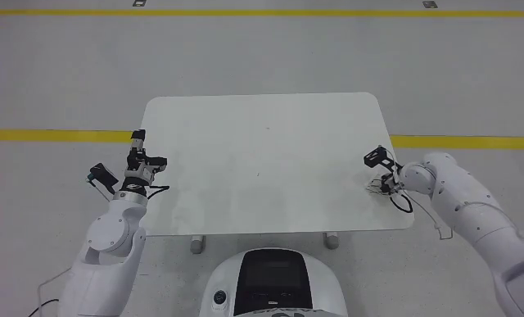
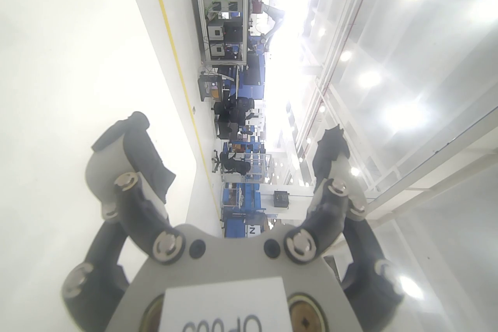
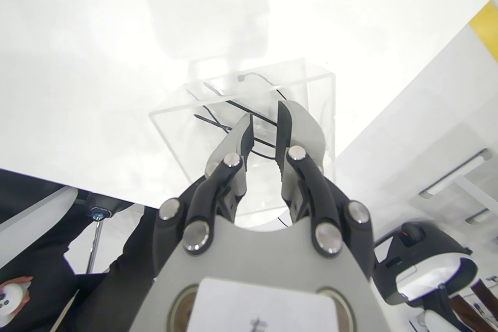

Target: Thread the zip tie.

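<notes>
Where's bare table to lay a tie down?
Nearly the whole table is bare: the middle, the far edge, and the near edge between the grippers. It is crowded only at the right edge, where the right gripper is at the clear box of zip ties. The left gripper, open, sits at the left edge.

Wide counter (image 1: pixel 262 153) span between the arms gives passage. At its right edge, clear box (image 3: pixel 311 92) walls flank the right gripper (image 3: pixel 264 111); zip ties (image 3: pixel 212 122) clutter the box floor.
</notes>
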Motion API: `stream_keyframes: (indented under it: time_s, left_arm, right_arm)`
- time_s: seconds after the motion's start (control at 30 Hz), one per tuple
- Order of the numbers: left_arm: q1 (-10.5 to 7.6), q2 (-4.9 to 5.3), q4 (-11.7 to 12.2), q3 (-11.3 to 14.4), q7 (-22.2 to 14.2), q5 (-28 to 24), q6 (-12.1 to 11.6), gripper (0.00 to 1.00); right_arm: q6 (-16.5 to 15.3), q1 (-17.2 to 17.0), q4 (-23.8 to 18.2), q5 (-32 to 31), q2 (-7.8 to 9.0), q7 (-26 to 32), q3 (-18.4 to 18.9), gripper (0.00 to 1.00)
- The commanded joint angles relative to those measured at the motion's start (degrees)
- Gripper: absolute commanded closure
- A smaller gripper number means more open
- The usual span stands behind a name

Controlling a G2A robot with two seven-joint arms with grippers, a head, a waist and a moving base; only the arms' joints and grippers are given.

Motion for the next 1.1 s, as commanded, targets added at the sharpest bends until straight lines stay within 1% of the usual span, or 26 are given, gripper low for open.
stream_keyframes:
  time_s: [0.0, 0.23, 0.4, 0.53, 0.67, 0.8, 0.87, 0.93, 1.07]
  left_arm:
    - [0.00, 0.00, 0.0, 0.0, 0.0, 0.0, 0.0, 0.00]
    - [0.00, 0.00, 0.0, 0.0, 0.0, 0.0, 0.0, 0.00]
    - [0.00, 0.00, 0.0, 0.0, 0.0, 0.0, 0.0, 0.00]
    - [0.00, 0.00, 0.0, 0.0, 0.0, 0.0, 0.0, 0.00]
    - [0.00, 0.00, 0.0, 0.0, 0.0, 0.0, 0.0, 0.00]
    - [0.00, 0.00, 0.0, 0.0, 0.0, 0.0, 0.0, 0.00]
    - [0.00, 0.00, 0.0, 0.0, 0.0, 0.0, 0.0, 0.00]
    - [0.00, 0.00, 0.0, 0.0, 0.0, 0.0, 0.0, 0.00]
    - [0.00, 0.00, 0.0, 0.0, 0.0, 0.0, 0.0, 0.00]
  right_arm:
    - [0.0, -0.1, -0.3, -0.2, 0.16, -0.2, 0.2, 0.77]
    - [0.0, -1.0, -1.8, -1.3, 0.81, -1.7, 0.8, 0.72]
    - [0.0, -1.3, -2.5, -2.0, 0.99, -2.7, 0.5, 0.69]
    - [0.0, -1.2, -2.5, -2.0, 1.08, -3.3, -0.1, 0.73]
    - [0.0, -0.8, -1.9, -1.1, 0.97, -3.7, -0.8, 0.75]
    - [0.0, -0.2, -1.2, -0.5, 0.72, -3.8, -1.9, 0.73]
    - [0.0, 0.2, -0.6, 0.0, 0.58, -3.8, -2.5, 0.75]
    - [0.0, 0.6, -0.1, 0.4, 0.47, -3.8, -2.9, 0.79]
    - [0.0, 1.2, 0.7, 0.9, 0.31, -3.9, -3.8, 0.93]
